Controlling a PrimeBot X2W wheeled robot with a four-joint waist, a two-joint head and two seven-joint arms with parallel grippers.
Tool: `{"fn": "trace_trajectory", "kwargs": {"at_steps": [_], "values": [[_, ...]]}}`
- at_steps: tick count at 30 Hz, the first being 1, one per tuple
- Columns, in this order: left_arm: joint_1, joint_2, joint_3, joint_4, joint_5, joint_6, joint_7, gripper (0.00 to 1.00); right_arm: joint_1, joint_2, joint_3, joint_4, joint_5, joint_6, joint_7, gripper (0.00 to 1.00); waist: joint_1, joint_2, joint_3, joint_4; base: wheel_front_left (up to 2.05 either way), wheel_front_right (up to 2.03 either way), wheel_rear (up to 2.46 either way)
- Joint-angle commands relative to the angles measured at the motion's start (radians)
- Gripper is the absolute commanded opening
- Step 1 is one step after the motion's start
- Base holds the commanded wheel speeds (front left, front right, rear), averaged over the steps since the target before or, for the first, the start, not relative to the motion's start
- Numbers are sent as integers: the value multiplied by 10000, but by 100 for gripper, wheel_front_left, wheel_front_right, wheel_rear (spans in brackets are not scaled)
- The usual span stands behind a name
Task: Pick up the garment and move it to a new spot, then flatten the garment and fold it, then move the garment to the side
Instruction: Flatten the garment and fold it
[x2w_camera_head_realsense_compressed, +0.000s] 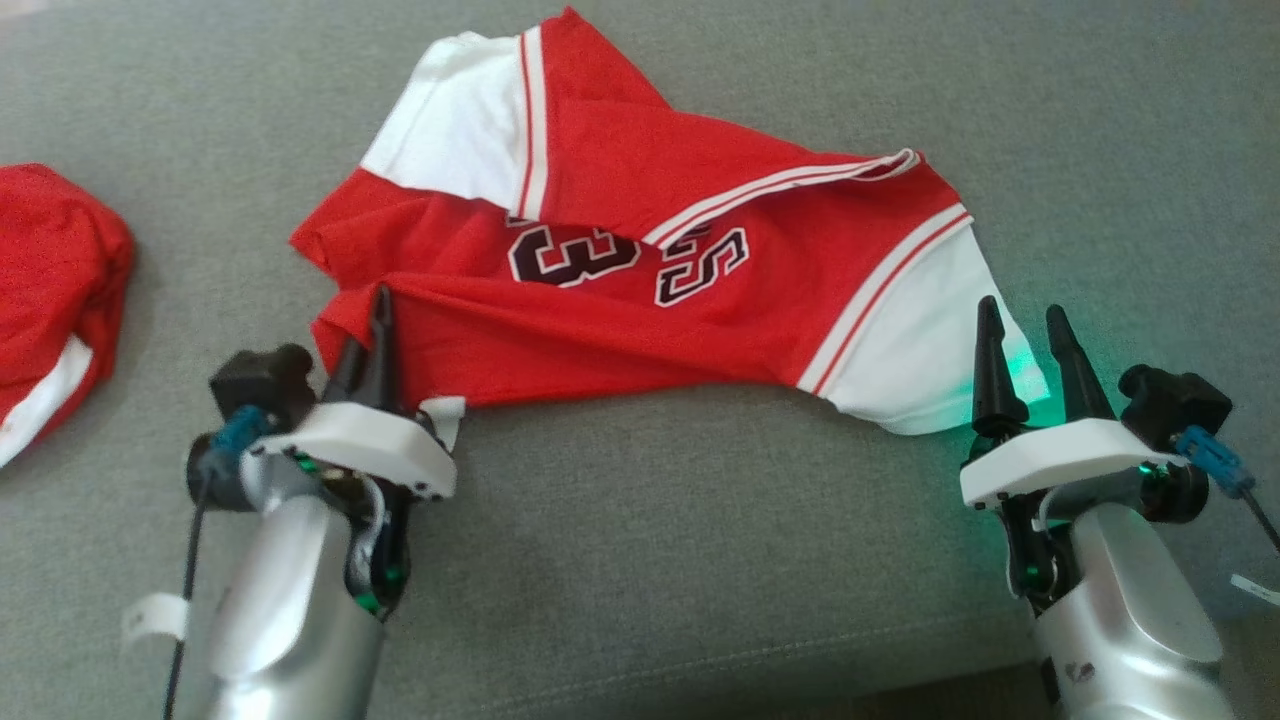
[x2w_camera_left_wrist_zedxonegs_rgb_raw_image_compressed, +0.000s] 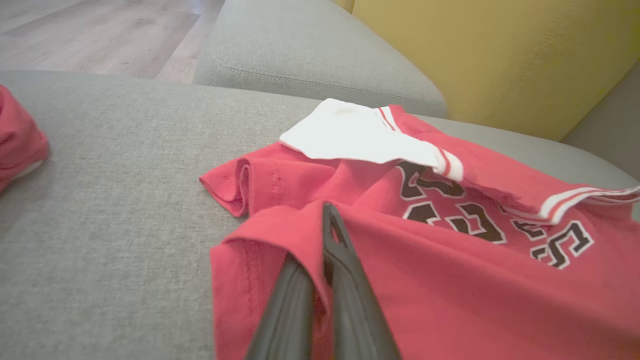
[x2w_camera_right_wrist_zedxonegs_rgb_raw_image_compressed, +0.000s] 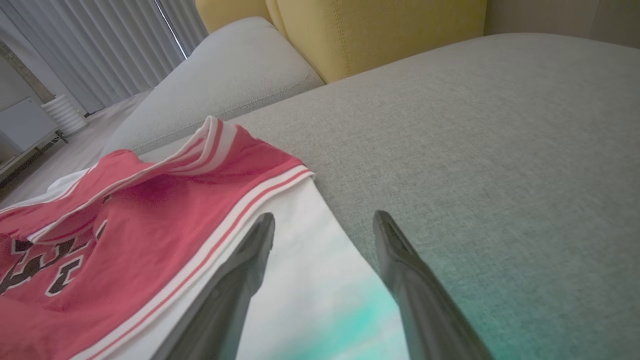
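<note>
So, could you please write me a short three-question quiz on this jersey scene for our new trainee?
1. True or false: the left gripper is shut on the red jersey.
2. The right gripper is: A) open at the edge of the nearer white sleeve; B) shut on the collar; C) lifting the jersey.
3. What lies on the grey sofa cushion at the robot's left, apart from the jersey?
Key: 1 true; 2 A; 3 a second red garment.
</note>
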Motion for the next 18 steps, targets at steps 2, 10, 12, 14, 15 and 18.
{"fn": "trace_trajectory", "kwargs": {"at_steps": [2, 10, 12, 14, 15, 18], "values": [[-504, 212, 566, 20, 186, 11, -61, 5, -187, -19, 278, -331, 49, 65, -109, 100, 0, 0, 129, -115, 0, 0, 0], [-902, 300, 1423, 342, 724, 31, -61, 100, -191, -18, 291, -548, 53, 65, -110, 100, 0, 0, 27, -140, 0, 0, 0], [-697, 258, 1562, 160, 843, 12, -61, 100, -118, -18, 318, -693, 5, 65, -110, 100, 0, 0, -117, -74, 0, 0, 0], [-387, 204, 1670, -100, 937, 31, -61, 100, -21, -18, 338, -835, -138, 65, -110, 100, 0, 0, -281, 13, 0, 0, 0], [-209, 179, 1704, -250, 984, 39, -61, 100, 37, -18, 346, -924, -183, 65, -110, 100, 0, 0, -366, 61, 0, 0, 0], [371, 122, 1716, -717, 1127, 60, -61, 100, 235, -18, 359, -1223, -403, 65, -110, 100, 0, 0, -621, 220, 0, 0, 0]]}}
